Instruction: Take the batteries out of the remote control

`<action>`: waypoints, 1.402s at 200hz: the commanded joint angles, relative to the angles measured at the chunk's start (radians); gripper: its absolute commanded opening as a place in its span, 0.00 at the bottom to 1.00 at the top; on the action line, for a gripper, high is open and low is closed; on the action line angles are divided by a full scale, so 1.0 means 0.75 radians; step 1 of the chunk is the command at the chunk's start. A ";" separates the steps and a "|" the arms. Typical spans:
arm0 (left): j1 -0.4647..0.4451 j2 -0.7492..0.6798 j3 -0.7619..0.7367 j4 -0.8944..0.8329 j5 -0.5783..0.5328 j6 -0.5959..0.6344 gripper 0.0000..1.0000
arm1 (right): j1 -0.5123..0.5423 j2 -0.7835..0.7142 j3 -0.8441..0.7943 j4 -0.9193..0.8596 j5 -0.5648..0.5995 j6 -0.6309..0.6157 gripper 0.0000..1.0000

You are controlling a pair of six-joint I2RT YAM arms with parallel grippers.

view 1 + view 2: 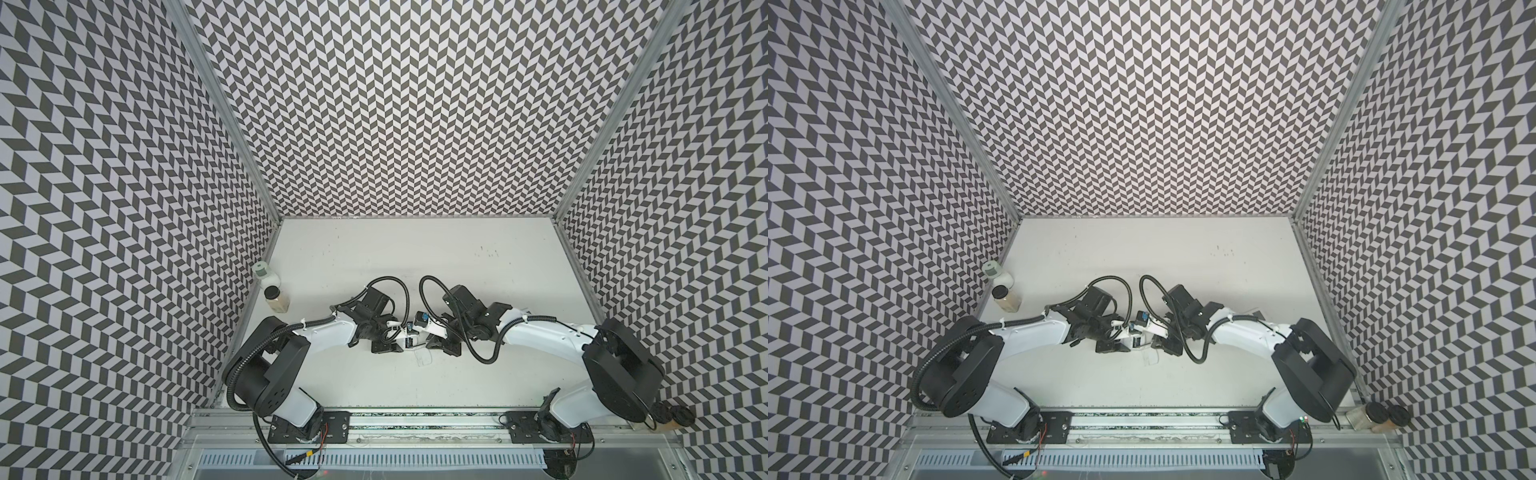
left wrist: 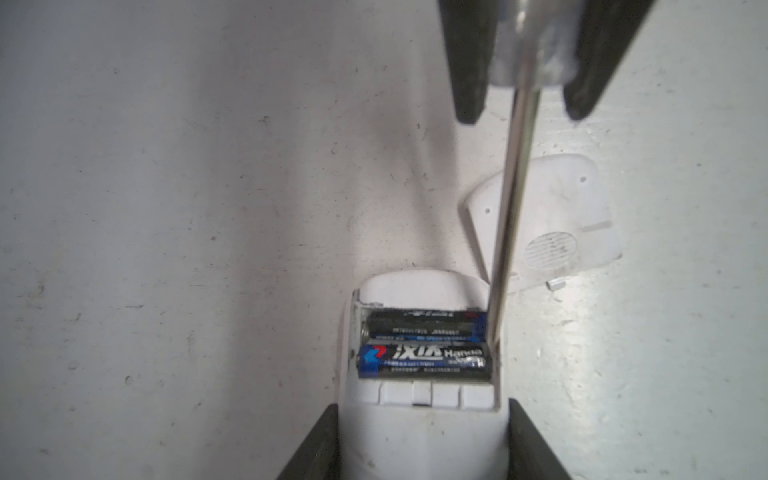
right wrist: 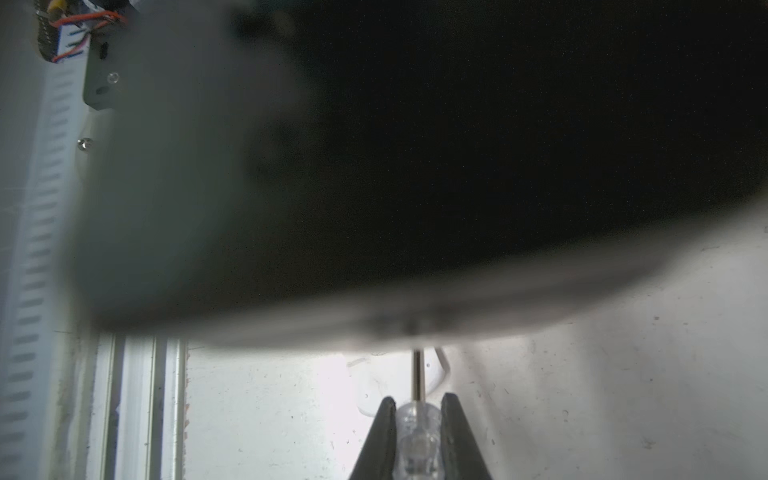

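Only our left wrist view shows the batteries [image 2: 424, 345]: two black ones side by side in the open remote [image 2: 419, 432], whose body our left gripper [image 2: 422, 409] clamps between half-spread fingers. Our right gripper [image 3: 419, 399] pinches the screwdriver [image 2: 512, 208] by its clear handle; its tip meets the batteries' end. One label seems to read "Handa".

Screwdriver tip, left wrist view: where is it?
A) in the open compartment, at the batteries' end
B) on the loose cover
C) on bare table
A: the screwdriver shaft ends inside the open compartment of the remote, at the end of the batteries; the cover lies loose beside it.
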 commanded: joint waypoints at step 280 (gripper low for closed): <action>-0.025 -0.003 -0.001 -0.050 0.035 0.005 0.36 | 0.089 -0.062 0.006 0.133 0.256 0.038 0.00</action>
